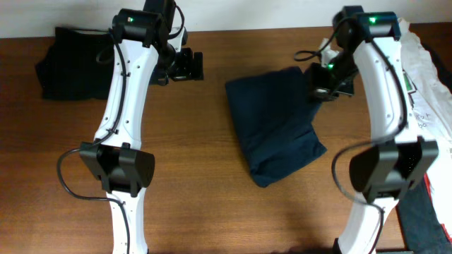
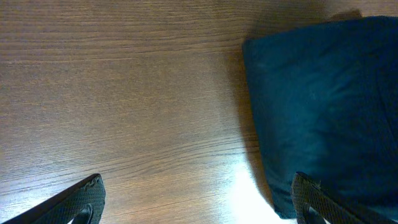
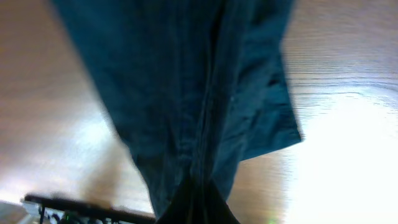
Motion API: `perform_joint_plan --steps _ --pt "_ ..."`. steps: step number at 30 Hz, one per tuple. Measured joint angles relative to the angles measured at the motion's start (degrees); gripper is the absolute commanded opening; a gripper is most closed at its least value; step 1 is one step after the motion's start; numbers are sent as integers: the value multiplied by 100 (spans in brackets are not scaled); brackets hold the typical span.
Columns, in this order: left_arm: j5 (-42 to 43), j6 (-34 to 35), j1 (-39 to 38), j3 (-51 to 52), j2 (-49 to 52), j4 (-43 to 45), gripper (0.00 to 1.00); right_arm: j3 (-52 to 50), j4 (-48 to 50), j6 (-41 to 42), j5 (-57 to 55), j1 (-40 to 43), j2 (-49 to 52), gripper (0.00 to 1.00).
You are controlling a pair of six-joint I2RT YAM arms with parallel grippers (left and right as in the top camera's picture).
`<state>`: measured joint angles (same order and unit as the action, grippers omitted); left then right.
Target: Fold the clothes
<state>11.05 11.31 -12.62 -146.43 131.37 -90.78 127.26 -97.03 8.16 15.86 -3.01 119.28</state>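
Note:
A folded dark navy garment (image 1: pixel 275 123) lies on the wooden table at centre right. My right gripper (image 1: pixel 319 88) is shut on its far right corner; in the right wrist view the navy cloth (image 3: pixel 186 87) runs straight into the closed jaws (image 3: pixel 198 208). My left gripper (image 1: pixel 185 65) is open and empty, hovering over bare table left of the garment. In the left wrist view its two fingertips (image 2: pixel 199 199) are spread wide, and the garment's edge (image 2: pixel 323 106) lies by the right finger.
A dark piece of clothing (image 1: pixel 70 60) lies at the table's back left corner. A pile of white and printed clothes (image 1: pixel 431 85) sits along the right edge. The wooden table (image 1: pixel 205 190) has bare surface in front.

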Motion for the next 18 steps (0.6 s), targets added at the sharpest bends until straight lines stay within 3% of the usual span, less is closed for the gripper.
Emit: perform_joint_plan --steps 6,10,12,16,17,18 --pt "-105 2 131 0 0 -87 95 74 13 120 37 -1423 -323 4" --pt "-105 31 664 0 0 -382 95 74 293 339 35 -2122 -321 4" --pt "-131 42 1108 0 0 -522 94 74 590 435 103 -2474 -321 10" --pt "-168 48 1950 0 0 -570 94 72 1228 249 621 -3145 -321 37" --pt "-168 48 2063 0 0 -575 94 72 1266 138 704 -3283 -321 49" --pt "-170 48 2190 0 0 -575 94 72 1274 44 815 -3436 -321 50"
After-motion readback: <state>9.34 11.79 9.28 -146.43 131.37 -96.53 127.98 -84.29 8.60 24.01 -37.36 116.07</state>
